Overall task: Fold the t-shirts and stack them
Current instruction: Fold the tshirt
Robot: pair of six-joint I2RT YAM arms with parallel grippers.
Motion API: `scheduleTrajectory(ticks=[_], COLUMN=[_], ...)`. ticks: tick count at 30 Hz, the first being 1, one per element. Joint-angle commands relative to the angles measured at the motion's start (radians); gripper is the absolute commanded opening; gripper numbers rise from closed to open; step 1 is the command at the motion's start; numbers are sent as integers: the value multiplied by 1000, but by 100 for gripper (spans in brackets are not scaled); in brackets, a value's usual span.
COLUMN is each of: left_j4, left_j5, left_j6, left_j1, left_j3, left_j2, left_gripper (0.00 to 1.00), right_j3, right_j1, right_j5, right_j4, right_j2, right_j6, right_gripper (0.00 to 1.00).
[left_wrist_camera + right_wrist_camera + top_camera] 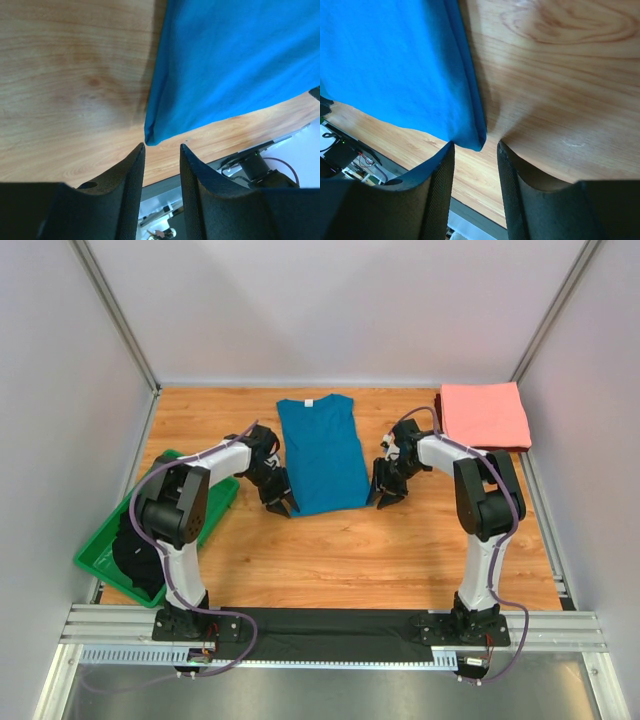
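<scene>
Two t-shirts lie on the wooden table [350, 550], and we see them well apart. The teal-blue t-shirt [320, 455] lies flat in the middle as a long narrow shape, its neck toward the far wall and its hem toward the near edge. The salmon-pink t-shirt [485, 413] sits folded as a flat rectangle in the far right corner. The left pincer [281, 505] hangs low at the near left corner of the teal-blue t-shirt, and the right pincer [385, 498] at its near right corner, so the hem lies between the two. In the left wrist view we find the fingers [127, 180] spread with a gap between them, and the doubled corner of the cloth lies just ahead of that gap, not pinched. The right wrist view gives the mirror of it: fingers [437, 180] spread, the cloth corner right at the mouth of the gap, and we cannot tell whether a fingertip touches it. At the near left, a green tray [95, 562] holds some dark cloth [135, 555].
</scene>
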Motion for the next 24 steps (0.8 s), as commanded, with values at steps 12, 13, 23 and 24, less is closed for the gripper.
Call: scheduleTrajectory(ticks=[12,13,23,24], left_j4=[4,9,-28,-42], left_j5=[-38,-30,-50,-62], left_j6=[11,14,7,5], left_j1=[-6,-6,-7,-7], left_j3=[56,55,-10,-19], left_j2=[57,60,2,-16], left_gripper=[26,22,0,0], right_j3=[-16,-20,-40,-68], right_j1=[6,5,23,31], right_j5=[67,68,103,108], right_j4=[63,66,15,2], right_j2=[-33,-33,-69,-88], right_j6=[-3,-1,25,28], right_gripper=[9,7,0,0])
